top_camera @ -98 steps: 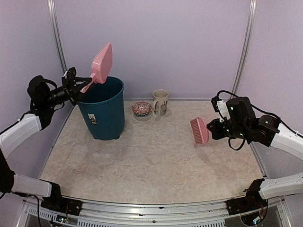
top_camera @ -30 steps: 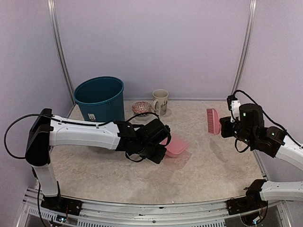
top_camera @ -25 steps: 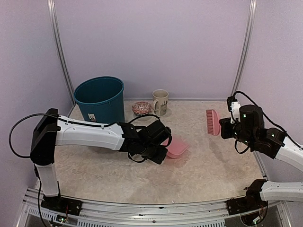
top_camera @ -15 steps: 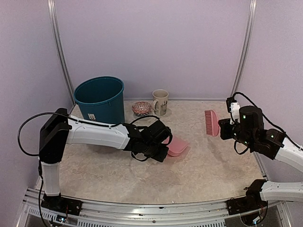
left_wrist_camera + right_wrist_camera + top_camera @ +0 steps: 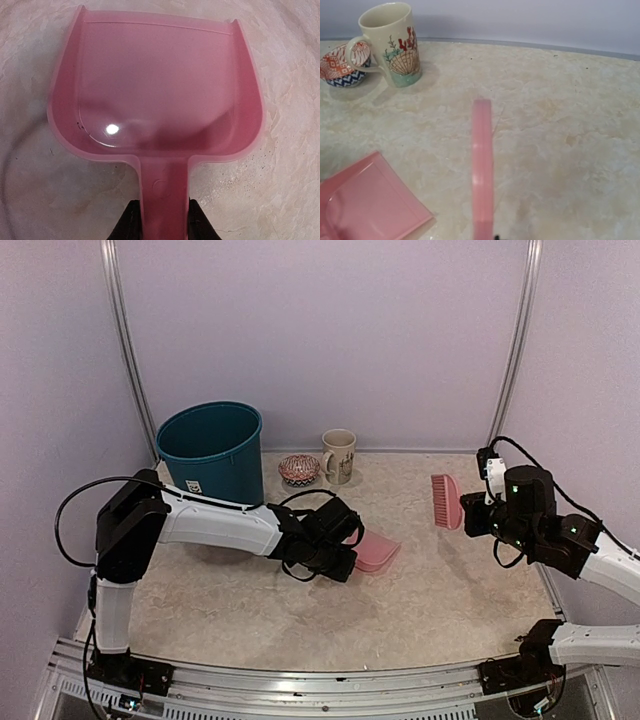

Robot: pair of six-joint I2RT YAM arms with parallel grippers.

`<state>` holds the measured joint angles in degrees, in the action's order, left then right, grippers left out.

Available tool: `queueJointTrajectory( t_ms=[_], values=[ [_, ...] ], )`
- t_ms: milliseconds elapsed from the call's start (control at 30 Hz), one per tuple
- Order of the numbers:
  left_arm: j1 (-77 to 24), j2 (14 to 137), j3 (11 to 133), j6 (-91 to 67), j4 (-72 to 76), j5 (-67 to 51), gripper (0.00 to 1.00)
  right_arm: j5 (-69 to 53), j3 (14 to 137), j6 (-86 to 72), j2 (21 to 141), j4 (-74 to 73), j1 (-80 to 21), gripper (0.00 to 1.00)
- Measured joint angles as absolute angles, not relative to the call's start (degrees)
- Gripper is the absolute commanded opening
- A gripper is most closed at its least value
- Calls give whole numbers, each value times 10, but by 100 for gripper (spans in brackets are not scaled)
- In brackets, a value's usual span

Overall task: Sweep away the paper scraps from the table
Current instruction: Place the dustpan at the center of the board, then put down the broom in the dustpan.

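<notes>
We see the left arm rise from its base at 7 o'clock, bend at the elbow and stretch its forearm low toward 3 o'clock. Its gripper (image 5: 348,545) sits near the centre, fingers clamped on either side of the dustpan (image 5: 377,552) handle. The right arm comes in from 4 o'clock with its wrist raised at 3 o'clock, its gripper (image 5: 468,512) closed on the brush (image 5: 445,500) and facing 9 o'clock.

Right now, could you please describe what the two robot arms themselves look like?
Both arms are built alike: smooth white tubular links joined by chunky black joint housings. On the left arm a thin black cable loops out beside a black block. The right arm ends in a bulky black wrist block, with a second black cable arching over its top.
</notes>
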<state>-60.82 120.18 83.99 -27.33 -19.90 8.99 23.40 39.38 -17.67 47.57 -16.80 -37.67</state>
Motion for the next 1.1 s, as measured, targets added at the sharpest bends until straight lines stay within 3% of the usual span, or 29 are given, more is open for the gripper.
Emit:
queueJointTrajectory(
  t_ms=[200, 700, 1100],
  values=[
    [-608, 1202, 841, -279, -199, 85, 54, 234, 393, -176, 476, -168, -377, 0],
    [-610, 1151, 825, -277, -206, 113, 97, 171, 386, -130, 476, -124, -377, 0],
    [-615, 980, 792, -269, -214, 159, 99, 84, 324, -30, 493, -11, -390, 0]
  ],
)
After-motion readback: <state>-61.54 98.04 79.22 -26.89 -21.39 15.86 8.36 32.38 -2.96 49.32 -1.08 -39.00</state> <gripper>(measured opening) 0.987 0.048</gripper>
